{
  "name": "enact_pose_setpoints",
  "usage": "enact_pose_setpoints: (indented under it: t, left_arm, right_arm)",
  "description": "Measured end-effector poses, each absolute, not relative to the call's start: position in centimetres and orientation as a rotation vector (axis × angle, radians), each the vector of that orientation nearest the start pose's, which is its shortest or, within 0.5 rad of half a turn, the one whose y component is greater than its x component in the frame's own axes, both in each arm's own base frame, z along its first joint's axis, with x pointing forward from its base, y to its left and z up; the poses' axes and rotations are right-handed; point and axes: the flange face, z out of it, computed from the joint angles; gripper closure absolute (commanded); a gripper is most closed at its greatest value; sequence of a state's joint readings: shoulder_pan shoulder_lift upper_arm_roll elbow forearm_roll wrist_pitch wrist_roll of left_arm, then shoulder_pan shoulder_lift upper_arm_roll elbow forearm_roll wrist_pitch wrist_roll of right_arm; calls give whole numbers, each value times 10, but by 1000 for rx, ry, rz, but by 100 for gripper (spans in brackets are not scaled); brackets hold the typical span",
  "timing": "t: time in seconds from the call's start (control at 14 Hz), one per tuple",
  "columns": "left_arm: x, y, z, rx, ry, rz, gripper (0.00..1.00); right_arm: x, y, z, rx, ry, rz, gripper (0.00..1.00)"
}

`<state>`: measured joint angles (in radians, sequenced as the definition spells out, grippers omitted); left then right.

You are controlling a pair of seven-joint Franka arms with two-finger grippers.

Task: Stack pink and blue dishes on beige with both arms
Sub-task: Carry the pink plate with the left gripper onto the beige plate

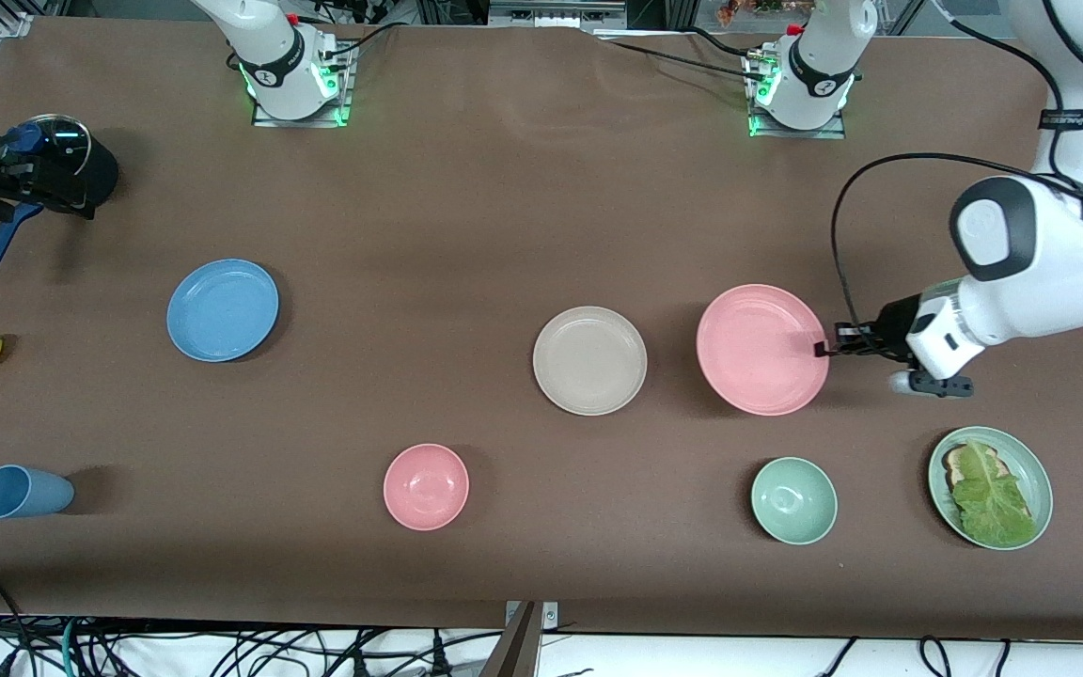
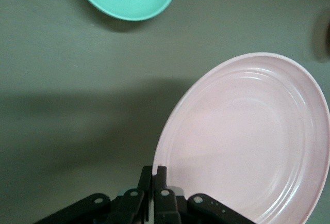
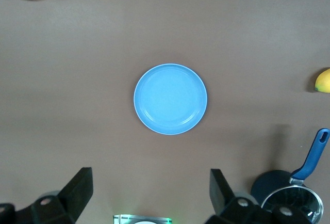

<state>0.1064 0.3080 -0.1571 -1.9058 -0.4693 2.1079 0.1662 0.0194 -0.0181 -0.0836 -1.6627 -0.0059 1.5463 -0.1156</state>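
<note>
With the left gripper [image 1: 825, 350] pinching the pink plate's [image 1: 760, 348] rim, lift level and centre it over the beige plate [image 1: 589, 360] beside it, while the right gripper [image 3: 149, 195] waits wide-fingered above the blue plate [image 1: 222, 309].

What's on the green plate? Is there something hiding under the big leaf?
On the green plate lies a big lettuce leaf. A slice of toasted bread peeks out from under it. The leaf covers most of the bread, so anything else beneath cannot be seen.
</note>
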Motion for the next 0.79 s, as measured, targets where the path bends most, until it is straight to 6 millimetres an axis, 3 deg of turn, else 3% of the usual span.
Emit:
enact_pose_setpoints:
  t: [0.57,0.79]
  left_arm:
    - [603,-158,342,-3543,-281,221,100]
    - [600,-192,333,-3530,-345,211,100]
  right_arm:
    - [542,-36,589,-3132,-81,154,0]
    - [542,-36,589,-3132,-81,154,0]
